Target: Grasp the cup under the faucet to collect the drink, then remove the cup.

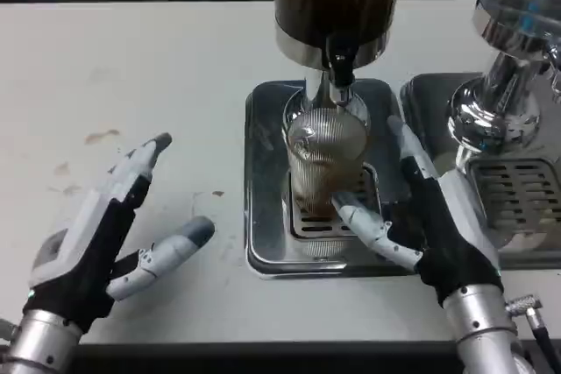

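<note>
- The right hand sits at the right edge of the drip tray, its fingers spread wide. The lower ones reach leftward to the base of the cup, and the upper ones rise along the cup's right side.
- Whether the fingers actually press the glass I cannot tell; they look touching or just beside it, not wrapped round.
- The cup stands upright on the tray's grate, directly under the faucet, with dark drink in its lower part.
- The cup lies just left of the right hand, so this hand is by far the nearer.
- The left hand hovers well apart over the table, toward its near left edge, open and empty.
</note>
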`<state>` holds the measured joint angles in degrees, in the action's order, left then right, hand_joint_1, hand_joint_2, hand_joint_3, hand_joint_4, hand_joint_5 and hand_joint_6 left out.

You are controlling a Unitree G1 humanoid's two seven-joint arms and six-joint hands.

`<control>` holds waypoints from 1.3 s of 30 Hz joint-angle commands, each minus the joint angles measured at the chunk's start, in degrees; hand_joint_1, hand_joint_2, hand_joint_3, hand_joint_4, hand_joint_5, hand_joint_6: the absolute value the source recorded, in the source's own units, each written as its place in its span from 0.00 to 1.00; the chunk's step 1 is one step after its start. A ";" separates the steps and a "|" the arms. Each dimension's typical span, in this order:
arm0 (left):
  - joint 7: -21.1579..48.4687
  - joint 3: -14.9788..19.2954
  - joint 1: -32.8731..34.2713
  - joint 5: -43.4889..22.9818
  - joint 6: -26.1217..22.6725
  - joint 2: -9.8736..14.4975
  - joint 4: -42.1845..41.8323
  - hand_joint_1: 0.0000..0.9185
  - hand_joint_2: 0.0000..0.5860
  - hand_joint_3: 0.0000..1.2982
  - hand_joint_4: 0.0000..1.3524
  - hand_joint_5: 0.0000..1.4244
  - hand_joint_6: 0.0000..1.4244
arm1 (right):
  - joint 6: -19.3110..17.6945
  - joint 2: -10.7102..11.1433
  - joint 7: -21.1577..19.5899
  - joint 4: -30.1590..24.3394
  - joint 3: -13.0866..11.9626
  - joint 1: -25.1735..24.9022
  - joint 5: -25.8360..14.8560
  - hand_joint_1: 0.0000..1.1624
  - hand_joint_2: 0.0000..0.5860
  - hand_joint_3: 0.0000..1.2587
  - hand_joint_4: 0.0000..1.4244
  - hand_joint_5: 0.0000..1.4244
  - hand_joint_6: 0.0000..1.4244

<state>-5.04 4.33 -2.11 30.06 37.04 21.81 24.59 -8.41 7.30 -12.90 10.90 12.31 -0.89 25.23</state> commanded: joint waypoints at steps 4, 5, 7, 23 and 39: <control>-1.76 -2.69 -1.18 -0.39 -1.16 1.73 1.03 0.00 0.19 0.00 0.00 0.00 0.00 | -1.81 -0.27 0.70 2.43 0.21 -2.46 -0.91 0.46 0.45 0.00 0.00 0.00 0.00; -1.86 -2.96 -1.36 -0.39 -1.20 1.86 1.01 0.00 0.19 0.00 0.00 0.00 0.00 | -1.99 -0.29 0.73 2.75 0.26 -2.69 -0.91 0.46 0.45 0.00 0.00 0.00 0.00; -2.02 -3.43 -1.56 -0.48 -1.28 2.04 0.98 0.00 0.19 0.00 0.00 0.00 0.00 | -2.09 -0.43 1.00 3.66 0.29 -3.41 -1.13 0.47 0.45 0.00 0.00 0.00 0.00; -2.25 -4.75 -2.44 -2.35 -1.41 2.43 0.28 0.00 0.19 0.00 0.00 0.00 0.00 | -2.34 -1.76 1.68 11.73 -0.35 -9.30 -3.48 0.48 0.43 0.00 0.00 0.00 0.00; -2.00 -5.21 -2.67 -3.59 -1.95 2.96 0.18 0.00 0.19 0.00 0.00 0.00 0.00 | -4.65 -4.48 0.94 20.39 -0.99 -14.45 -6.07 0.52 0.39 0.00 0.00 0.00 0.00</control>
<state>-6.70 -0.60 -4.17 26.94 35.64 23.88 25.19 -11.95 3.81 -11.32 29.29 12.00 -13.98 20.39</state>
